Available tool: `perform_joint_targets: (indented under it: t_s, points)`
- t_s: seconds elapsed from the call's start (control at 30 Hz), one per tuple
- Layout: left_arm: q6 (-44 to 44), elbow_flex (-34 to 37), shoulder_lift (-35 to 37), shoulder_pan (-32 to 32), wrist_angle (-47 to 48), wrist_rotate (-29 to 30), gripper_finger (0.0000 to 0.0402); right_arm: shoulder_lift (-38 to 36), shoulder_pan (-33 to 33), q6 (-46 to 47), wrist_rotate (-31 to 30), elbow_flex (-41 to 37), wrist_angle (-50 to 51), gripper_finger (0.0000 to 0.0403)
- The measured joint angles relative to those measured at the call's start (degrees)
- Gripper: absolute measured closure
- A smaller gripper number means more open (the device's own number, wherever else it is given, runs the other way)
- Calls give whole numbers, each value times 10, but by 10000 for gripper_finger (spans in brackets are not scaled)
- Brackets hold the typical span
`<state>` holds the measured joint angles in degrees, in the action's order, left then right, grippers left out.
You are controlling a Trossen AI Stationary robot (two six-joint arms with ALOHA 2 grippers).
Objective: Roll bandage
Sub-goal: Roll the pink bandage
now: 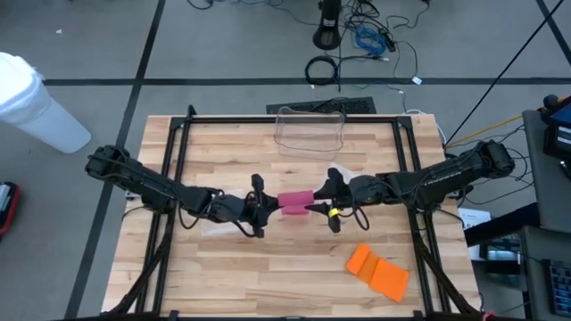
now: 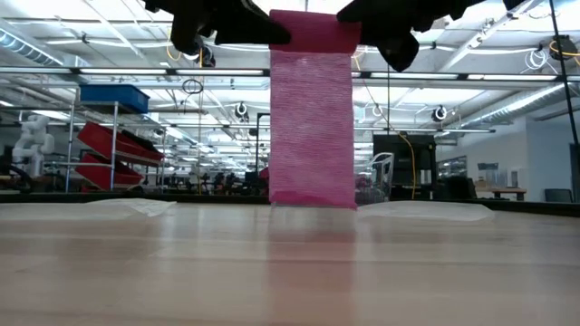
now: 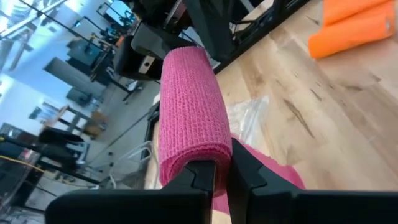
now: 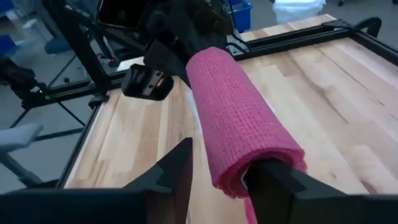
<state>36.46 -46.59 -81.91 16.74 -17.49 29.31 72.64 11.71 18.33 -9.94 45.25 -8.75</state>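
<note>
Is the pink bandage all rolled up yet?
Not yet. The top is rolled: a thick roll sits between both grippers. The left gripper is shut on its end; the right gripper has fingers apart around the other end. A long strip hangs down to the table, unrolled.

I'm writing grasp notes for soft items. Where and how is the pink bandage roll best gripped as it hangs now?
Probably at its open ends, coming in along its axis from either side, one finger inside the core. The pink bandage roll lies level above the table between the left gripper and right gripper, with its loose tail hanging down.
</note>
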Motion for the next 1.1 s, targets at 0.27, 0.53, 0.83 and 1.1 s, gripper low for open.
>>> perform_joint_targets:
  t_s: [0.27,0.53,0.83,1.1]
  points:
    - [-59,0,0,6,-1,-1,362,0,-1,-115,-1,0,3,363]
    - [-155,-6,0,-9,10,-85,321,-2,10,-207,-36,0,21,391]
    - [-212,-6,-1,-34,10,-141,301,13,46,-338,-100,0,36,397]
    - [-231,-6,-1,-37,7,-168,301,25,66,-414,-158,0,36,397]
